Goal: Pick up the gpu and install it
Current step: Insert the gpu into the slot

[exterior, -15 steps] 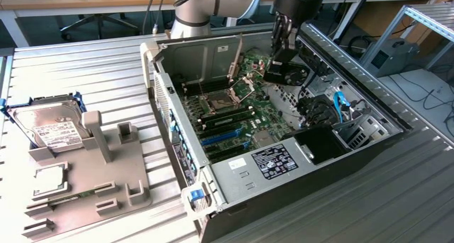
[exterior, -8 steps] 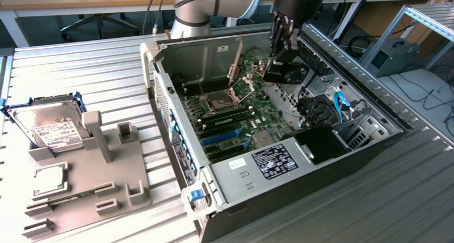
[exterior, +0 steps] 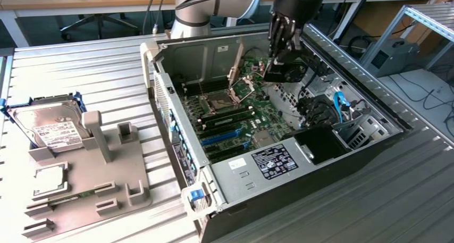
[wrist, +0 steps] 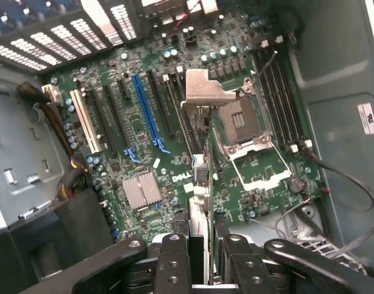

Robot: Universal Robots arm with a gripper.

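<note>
One card in hand: my pincer point(wrist: 202, 248) is clenching on the gpu point(wrist: 199, 196), jaws pressing on its two flat faces, so I'm grasping it, not released. I'm holding it inside the open computer case point(exterior: 206, 57), above the motherboard point(wrist: 144, 128), between the long slots and the processor socket point(wrist: 242, 119). As far as I can tell it's touching neither. In the exterior view my pincer point(exterior: 278, 62) is sitting toward the far end of the case.

My read on doing this step well:
- I'm aiming to get the card's edge parallel to the blue slot point(wrist: 147, 113) and squared up before any descent.
- I'm planning to press straight, with no twisting.
- I'm watching for snags on the raised socket frame and the loose wires point(wrist: 343, 174).

Orientation: I'm seeing the card edge-on. Its long axis is running away from my wrist, roughly in line with the slots. The silver bracket point(wrist: 204, 92) is leading at the far end, facing the vented rear wall point(wrist: 64, 49).
</note>
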